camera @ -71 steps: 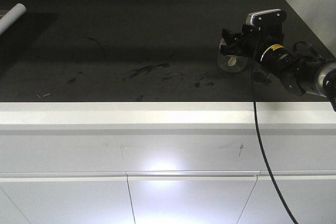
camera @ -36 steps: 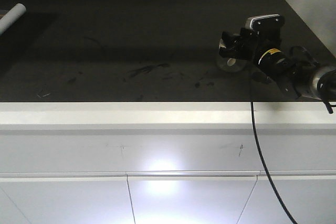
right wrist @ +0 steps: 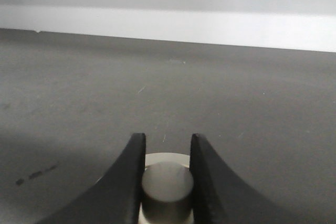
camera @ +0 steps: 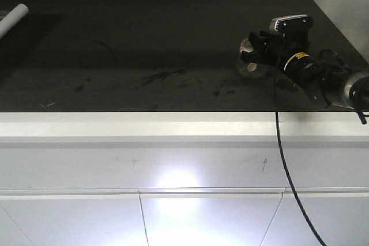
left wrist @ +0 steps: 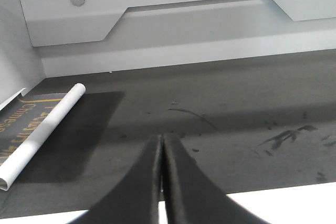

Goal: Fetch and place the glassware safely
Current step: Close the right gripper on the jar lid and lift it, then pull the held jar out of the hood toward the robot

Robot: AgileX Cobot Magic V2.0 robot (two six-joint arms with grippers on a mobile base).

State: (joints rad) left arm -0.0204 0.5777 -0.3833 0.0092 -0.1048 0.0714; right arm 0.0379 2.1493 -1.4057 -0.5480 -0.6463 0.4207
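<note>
The small clear glass jar (camera: 251, 68) with a cream-white lid is at the right of the black counter (camera: 144, 44), under my right gripper (camera: 258, 50). In the right wrist view my right gripper (right wrist: 166, 145) is shut on the lid's round knob (right wrist: 167, 182), one black finger on each side; the lid's rim (right wrist: 157, 157) shows just beyond it. Whether the jar rests on the counter or hangs just above it I cannot tell. My left gripper (left wrist: 161, 140) is shut and empty, held well above counter height, in front of the counter's left front edge; it does not show in the front view.
A white rolled tube (left wrist: 42, 132) lies on a dark mat at the far left; it also shows in the front view (camera: 12, 18). The counter carries scuff marks (camera: 164, 76) in the middle. A white wall with an overhang (left wrist: 184, 19) runs behind. A black cable (camera: 288, 165) hangs over the white cabinet front.
My right gripper with the jar has shifted slightly back and up the frame over the last second. The left side looks unchanged.
</note>
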